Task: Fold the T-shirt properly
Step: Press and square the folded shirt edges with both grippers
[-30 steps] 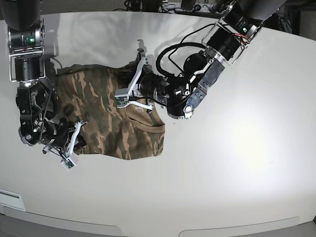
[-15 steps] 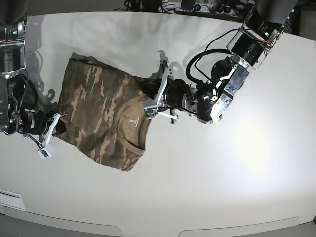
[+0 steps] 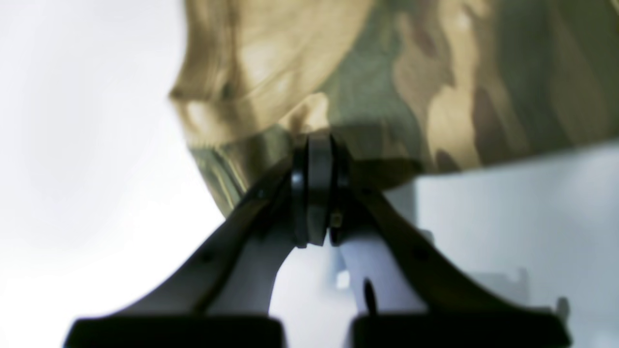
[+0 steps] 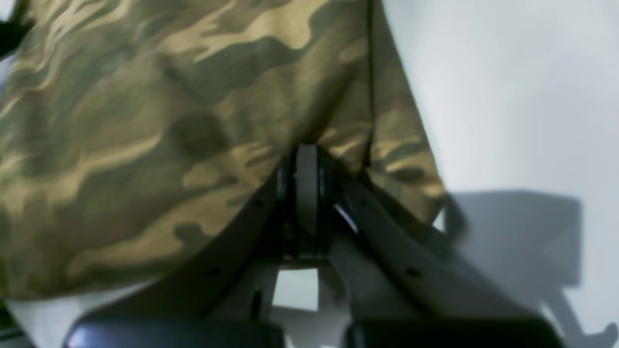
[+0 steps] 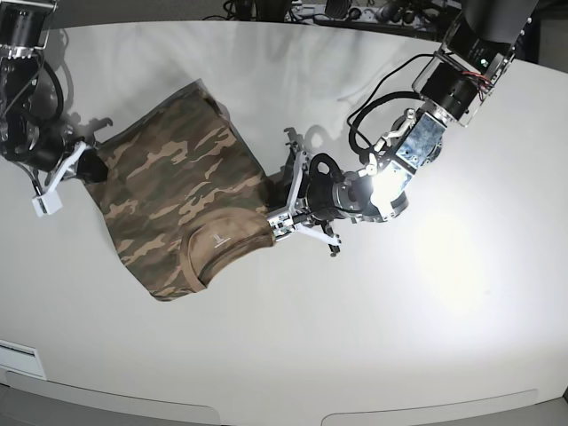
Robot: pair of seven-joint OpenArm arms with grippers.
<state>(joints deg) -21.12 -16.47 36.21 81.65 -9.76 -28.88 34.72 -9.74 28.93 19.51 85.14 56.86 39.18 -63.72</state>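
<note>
You are stretching the camouflage-print cloth T-shirt [image 5: 182,195] over the white counter [image 5: 426,311], left tool [image 5: 282,220] and right tool [image 5: 78,165] both pinching its edges; next, lay it flat.

White table [image 5: 382,337], smooth, matte, curved front edge along the bottom of the base view. Bright glare patch on its right half. T-shirt [image 5: 177,209] is held up above the table's left-centre, camo print, partly spread, tan collar facing the front edge, some folds along its top edge. Cloth shadow falls on the table around the shirt. Arm shadows cross the table's far side. In the wrist views the table shows as plain white surface beside the cloth edge.
</note>
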